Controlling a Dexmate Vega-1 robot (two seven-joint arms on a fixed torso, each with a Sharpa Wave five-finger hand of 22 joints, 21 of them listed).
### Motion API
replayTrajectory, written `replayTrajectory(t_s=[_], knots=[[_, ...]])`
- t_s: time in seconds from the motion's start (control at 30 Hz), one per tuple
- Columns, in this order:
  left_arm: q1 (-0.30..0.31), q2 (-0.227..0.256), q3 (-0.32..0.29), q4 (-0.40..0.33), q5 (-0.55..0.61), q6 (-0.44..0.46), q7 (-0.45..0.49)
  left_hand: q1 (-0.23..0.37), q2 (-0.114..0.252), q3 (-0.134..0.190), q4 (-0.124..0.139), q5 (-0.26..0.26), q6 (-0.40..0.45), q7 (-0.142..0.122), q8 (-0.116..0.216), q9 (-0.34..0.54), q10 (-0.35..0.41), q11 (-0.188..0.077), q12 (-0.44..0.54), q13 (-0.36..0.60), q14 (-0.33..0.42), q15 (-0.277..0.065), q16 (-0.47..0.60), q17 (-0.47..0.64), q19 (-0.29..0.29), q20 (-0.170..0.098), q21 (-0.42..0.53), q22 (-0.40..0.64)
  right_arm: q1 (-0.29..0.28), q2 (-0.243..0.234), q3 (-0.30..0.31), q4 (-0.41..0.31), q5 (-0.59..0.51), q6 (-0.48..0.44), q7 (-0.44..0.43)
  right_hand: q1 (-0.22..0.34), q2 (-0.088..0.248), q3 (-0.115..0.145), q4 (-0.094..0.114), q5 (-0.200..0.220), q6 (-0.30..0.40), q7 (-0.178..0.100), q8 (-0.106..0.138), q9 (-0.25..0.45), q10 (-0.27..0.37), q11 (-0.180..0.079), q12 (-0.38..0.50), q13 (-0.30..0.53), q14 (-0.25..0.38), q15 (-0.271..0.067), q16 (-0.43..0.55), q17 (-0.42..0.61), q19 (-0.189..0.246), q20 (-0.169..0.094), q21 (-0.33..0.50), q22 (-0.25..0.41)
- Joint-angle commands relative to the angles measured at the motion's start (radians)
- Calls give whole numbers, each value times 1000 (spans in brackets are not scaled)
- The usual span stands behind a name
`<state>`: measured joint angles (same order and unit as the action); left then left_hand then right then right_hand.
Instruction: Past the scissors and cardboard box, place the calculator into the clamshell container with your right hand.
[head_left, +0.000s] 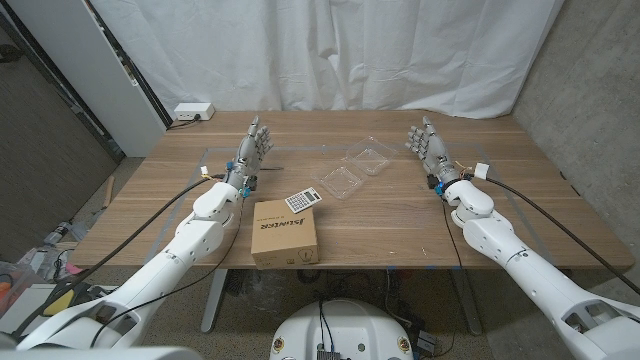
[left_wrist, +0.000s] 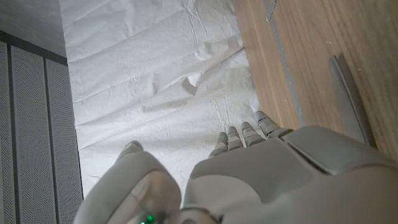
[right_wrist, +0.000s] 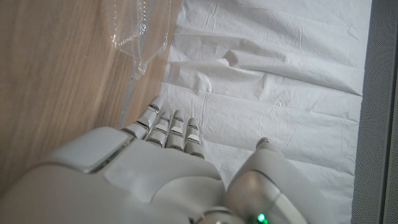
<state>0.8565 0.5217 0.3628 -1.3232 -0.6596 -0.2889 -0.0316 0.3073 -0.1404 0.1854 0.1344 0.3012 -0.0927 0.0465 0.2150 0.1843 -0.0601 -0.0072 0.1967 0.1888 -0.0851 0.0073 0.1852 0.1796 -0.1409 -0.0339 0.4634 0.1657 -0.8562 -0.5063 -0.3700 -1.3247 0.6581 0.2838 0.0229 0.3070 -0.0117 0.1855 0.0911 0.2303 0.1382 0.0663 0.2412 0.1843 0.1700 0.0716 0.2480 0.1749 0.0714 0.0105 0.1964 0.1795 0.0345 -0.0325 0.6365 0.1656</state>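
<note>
Lying face up, the calculator (head_left: 302, 199) is resting on top of the cardboard box (head_left: 284, 231), at its far right corner. The open clamshell container (head_left: 356, 169) is sitting a little farther back and toward the robot's right, its two clear halves spread side by side. No scissors are showing clearly enough to name.

The calculator is looking like a thin, rigid plastic slab, probably light and smooth-cased, so it is likely to slide rather than lift if pressed from above. Taking it across its two long edges, thumb on one side and fingers on the other, seems the safest hold, and the box top beneath it may be crowding the fingertips. The clamshell is flimsy and light, so it may be skating away if nudged during the drop.

The right hand (head_left: 425, 142) is standing well apart from the calculator, fingers spread and holding nothing; the left hand (head_left: 254, 146) is likewise raised with fingers apart and empty.

The right wrist view is adding what the head view lacks: a close look at the clamshell's ribbed transparent rim (right_wrist: 134, 31) beyond the right hand's fingers (right_wrist: 166, 127). The left wrist view is giving counter edge, white curtain (left_wrist: 168, 81) and a long, thin dark object lying on the counter.
</note>
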Motion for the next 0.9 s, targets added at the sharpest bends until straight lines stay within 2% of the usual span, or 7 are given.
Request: replayTrajectory(t_s=[0.03,0.33,0.43,0.63,0.9], knots=[[19,14,-8,-37,-6,19,11,10,2,8,-1,7,-6,1,6,4,-6,-1,7,4,-8,-2,6,4,-8,-35,0,4,-11,4,-4,-20,11,-7,3,8,0,6,-1,4,13,0,3,4,8,-2,5,4,12,1,7,2,9,-46,2,3],[31,11,-17,-42,-31,11,-6,15,6,7,-5,11,0,3,5,4,-2,-1,9,4,-4,0,7,4,-5,-32,-5,4,-33,-9,-1,-58,10,-13,-9,11,3,7,-4,3,20,-2,2,4,16,-3,5,5,18,3,7,2,14,-44,-3,3],[29,-8,-22,-24,-72,-2,-52,19,7,6,-7,13,10,4,8,4,4,1,12,4,-1,2,8,3,-2,-31,-7,4,-49,-19,2,-86,3,-17,-24,15,5,9,-7,4,21,-2,0,5,19,0,5,5,19,4,7,1,16,-42,-5,3],[42,2,-20,-61,-53,-3,-30,22,8,6,-9,14,14,4,8,4,10,3,14,4,2,3,9,3,1,-30,-10,4,-82,-46,10,-141,-2,-9,-26,24,9,12,-13,3,27,-2,0,5,26,2,5,5,24,5,6,1,21,-40,-9,4],[30,10,-7,-81,-23,21,0,26,11,5,-12,17,17,4,7,4,10,5,14,4,4,4,10,3,3,-27,-16,4,-126,-71,33,-191,23,11,-4,31,13,15,-19,1,39,-4,0,5,41,2,8,6,37,6,9,1,31,-38,-14,4]])
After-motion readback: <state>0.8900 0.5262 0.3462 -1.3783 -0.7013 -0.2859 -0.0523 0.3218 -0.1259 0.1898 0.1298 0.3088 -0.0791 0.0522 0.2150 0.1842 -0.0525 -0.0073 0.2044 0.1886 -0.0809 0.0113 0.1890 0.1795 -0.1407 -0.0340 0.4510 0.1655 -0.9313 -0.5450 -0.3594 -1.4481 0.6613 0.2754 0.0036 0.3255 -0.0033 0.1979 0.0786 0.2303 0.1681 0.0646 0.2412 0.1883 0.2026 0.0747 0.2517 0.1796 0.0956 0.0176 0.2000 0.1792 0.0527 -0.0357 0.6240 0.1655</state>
